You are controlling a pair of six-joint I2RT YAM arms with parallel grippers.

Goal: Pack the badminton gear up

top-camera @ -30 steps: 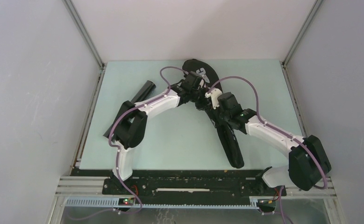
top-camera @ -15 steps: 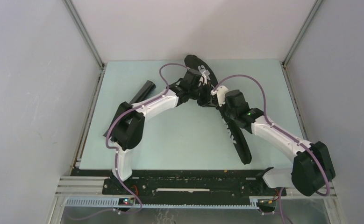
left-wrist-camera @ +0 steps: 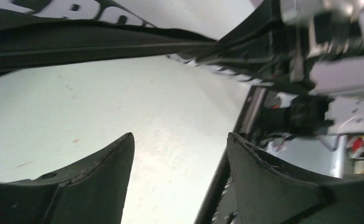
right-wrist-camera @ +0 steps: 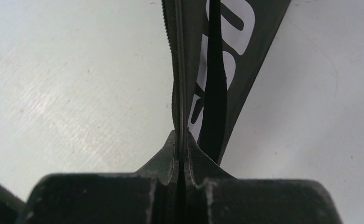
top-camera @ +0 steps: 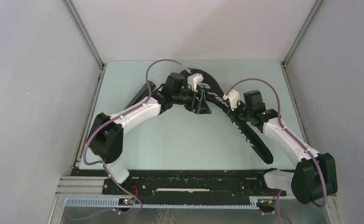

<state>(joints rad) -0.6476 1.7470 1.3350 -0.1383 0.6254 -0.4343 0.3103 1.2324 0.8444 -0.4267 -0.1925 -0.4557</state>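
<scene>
Right wrist view has our right claw (right-wrist-camera: 181, 156) clenched on the zip edge of the bag (right-wrist-camera: 268, 23), lying on the table (right-wrist-camera: 67, 84). Farther out our left claw (left-wrist-camera: 180, 140) gapes empty beside the bag's head. We judge we're working the zip; next, the left needs a bracing hold there

You have the bag (top-camera: 257, 147) on the table (top-camera: 180, 149), running from upper centre of the frame to lower right. The tube (top-camera: 141, 93) lies left of it, upper left.
</scene>
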